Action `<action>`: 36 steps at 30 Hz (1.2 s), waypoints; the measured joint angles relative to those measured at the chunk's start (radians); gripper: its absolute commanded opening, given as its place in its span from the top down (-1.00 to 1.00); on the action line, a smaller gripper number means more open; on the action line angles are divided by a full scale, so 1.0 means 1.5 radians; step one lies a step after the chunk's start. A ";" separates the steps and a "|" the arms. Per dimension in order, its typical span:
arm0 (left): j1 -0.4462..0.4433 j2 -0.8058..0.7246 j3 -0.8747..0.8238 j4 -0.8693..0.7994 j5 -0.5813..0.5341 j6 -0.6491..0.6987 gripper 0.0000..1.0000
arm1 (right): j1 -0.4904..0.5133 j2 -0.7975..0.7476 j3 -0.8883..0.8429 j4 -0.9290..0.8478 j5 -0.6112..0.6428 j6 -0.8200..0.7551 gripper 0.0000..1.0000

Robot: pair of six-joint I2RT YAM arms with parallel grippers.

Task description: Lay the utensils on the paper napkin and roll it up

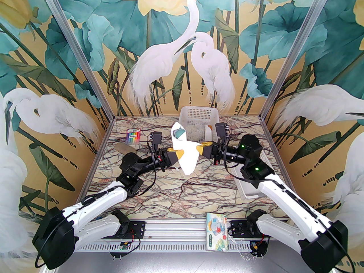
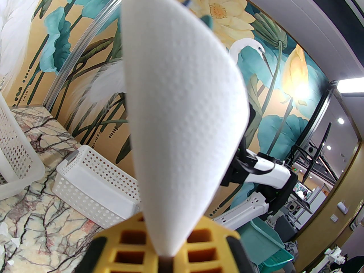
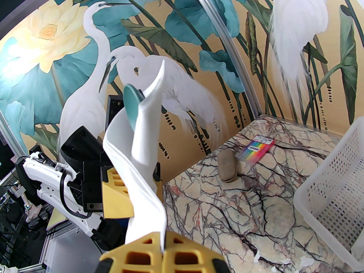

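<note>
Nothing is legible; print on the tissue pack (image 1: 217, 232) and rainbow-striped pack (image 1: 133, 136) is too small.

Bright, even light, shadows faint on the table (image 1: 182, 186). Ceiling lamps (image 2: 351, 84) flare in the left wrist view; the paper napkin (image 2: 182, 118) glows near-white; both wrist views bow at the edges.

Prob. robot lab: mural-walled booth (image 1: 182, 38), alu frame (image 1: 80, 53).
</note>
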 measured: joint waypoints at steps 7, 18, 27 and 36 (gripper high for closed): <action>0.001 0.000 0.007 0.004 0.007 0.000 0.93 | -0.001 0.048 0.001 0.071 -0.021 0.021 1.00; 0.002 0.000 0.012 0.018 0.020 0.000 0.94 | 0.035 0.099 0.028 0.116 -0.025 0.028 1.00; 0.002 0.000 0.016 0.022 0.019 0.000 0.94 | 0.072 0.136 0.048 0.143 -0.020 0.028 0.97; 0.004 -0.016 0.016 -0.004 -0.002 0.013 1.00 | 0.057 0.100 0.052 0.066 0.022 -0.002 0.08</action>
